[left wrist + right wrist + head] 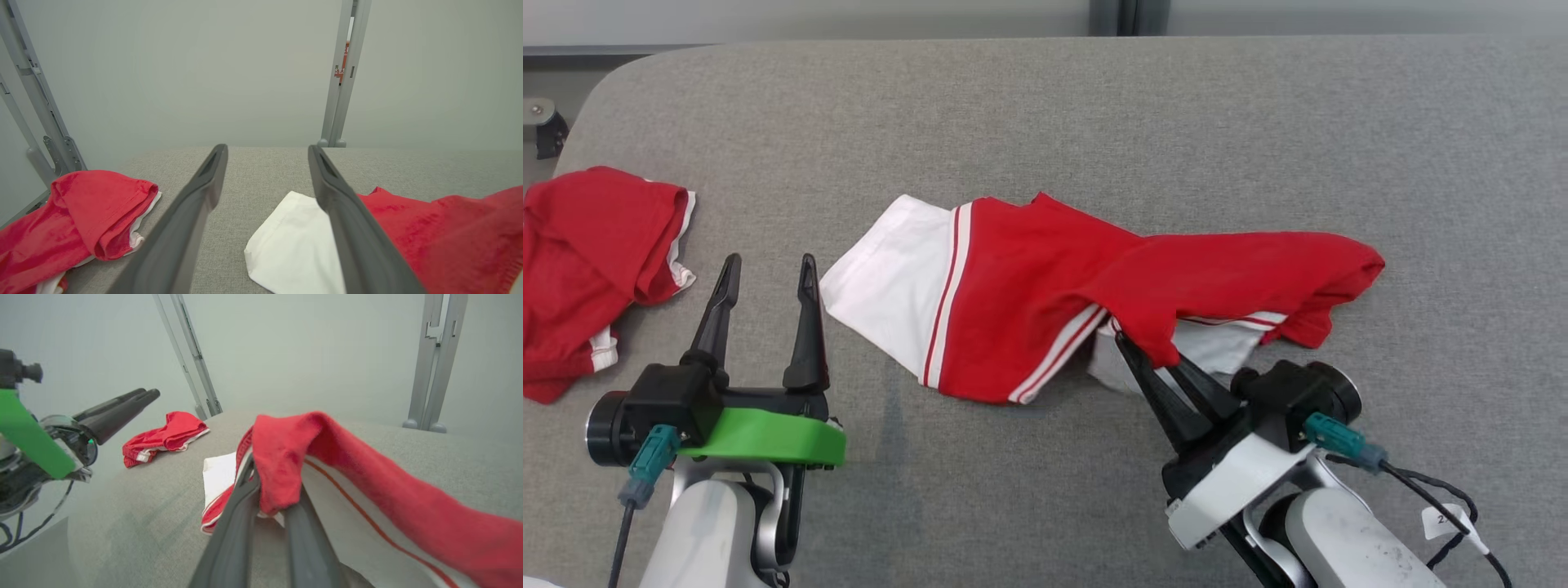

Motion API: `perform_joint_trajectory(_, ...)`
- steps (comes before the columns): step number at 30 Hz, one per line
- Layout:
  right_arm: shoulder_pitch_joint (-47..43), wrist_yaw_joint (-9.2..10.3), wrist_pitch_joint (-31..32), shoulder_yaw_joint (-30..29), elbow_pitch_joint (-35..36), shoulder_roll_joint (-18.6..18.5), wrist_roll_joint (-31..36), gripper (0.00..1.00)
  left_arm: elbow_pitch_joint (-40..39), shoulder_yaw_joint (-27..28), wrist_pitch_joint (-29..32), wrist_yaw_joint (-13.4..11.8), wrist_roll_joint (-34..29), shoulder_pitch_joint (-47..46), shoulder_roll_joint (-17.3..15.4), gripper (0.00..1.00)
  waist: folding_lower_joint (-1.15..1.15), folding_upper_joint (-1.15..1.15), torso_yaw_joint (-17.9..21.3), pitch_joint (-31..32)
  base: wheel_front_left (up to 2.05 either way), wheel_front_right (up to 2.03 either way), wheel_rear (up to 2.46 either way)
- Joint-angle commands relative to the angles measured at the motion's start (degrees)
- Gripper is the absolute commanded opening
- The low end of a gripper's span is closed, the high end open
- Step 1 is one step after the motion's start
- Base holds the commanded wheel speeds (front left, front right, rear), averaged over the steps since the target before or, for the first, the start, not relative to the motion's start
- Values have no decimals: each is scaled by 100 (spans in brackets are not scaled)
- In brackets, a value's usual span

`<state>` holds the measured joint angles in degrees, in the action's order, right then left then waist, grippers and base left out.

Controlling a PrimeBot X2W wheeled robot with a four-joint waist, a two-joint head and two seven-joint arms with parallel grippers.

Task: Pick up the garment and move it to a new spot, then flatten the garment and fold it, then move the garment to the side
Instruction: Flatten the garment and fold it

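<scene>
The garment [1094,286] lies crumpled near the middle of the grey desk [1045,122]. It is red, with a white panel at its left end and white stripes along the seams. Its right part is bunched into a long red ridge, with a pale layer showing beneath the near edge.

The right end effector [1147,351] reaches in from the lower right, its fingers meeting the near edge of the garment. In the right wrist view a fold of the red cloth [367,477] hangs over and between the two fingers, which stand close together around it. The right end effector [276,490] is thus nearly closed, pinching that fold. The cloth rises from the desk at that spot, while the rest of it is bunched and folded.

The left end effector [770,261] hovers over bare desk just left of the white panel, its fingers spread wide and holding nothing. From its own wrist view the left end effector [266,149] frames the corner of the white panel [294,249], with the red part running off to the right. It also shows at the left of the right wrist view [149,393], above the desk.

A second red garment [588,253] sits in a heap at the desk's far left edge — just to the left of the left end effector. It has white trim [81,212] and is folded over on itself [167,433].
</scene>
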<state>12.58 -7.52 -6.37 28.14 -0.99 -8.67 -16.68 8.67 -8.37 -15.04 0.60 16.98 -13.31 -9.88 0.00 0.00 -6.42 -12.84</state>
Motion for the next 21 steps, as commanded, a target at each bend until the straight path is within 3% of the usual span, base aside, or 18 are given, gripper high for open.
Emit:
perform_joint_trajectory(1,134,6,-94,18,237,-2,-86,0,0,43,-18,17,-59,71,-9,100,0,0,93,57,0,0,0)
perform_joint_trajectory(6,329,7,-200,-309,793,43,-217,0,10,91,-18,17,-90,114,-8,100,0,0,239,125,0,0,0)
perform_joint_trajectory(10,226,7,-234,-1154,849,136,-167,0,17,89,-19,33,-115,120,-8,100,0,0,321,155,0,0,0)
perform_joint_trajectory(16,-138,6,-246,-2688,437,306,-113,0,5,83,-18,45,-131,87,-43,100,0,0,403,99,0,0,0)
perform_joint_trajectory(21,-410,6,-268,-3958,-545,406,-151,0,3,71,-18,26,-136,22,-40,100,0,0,436,0,0,0,0)
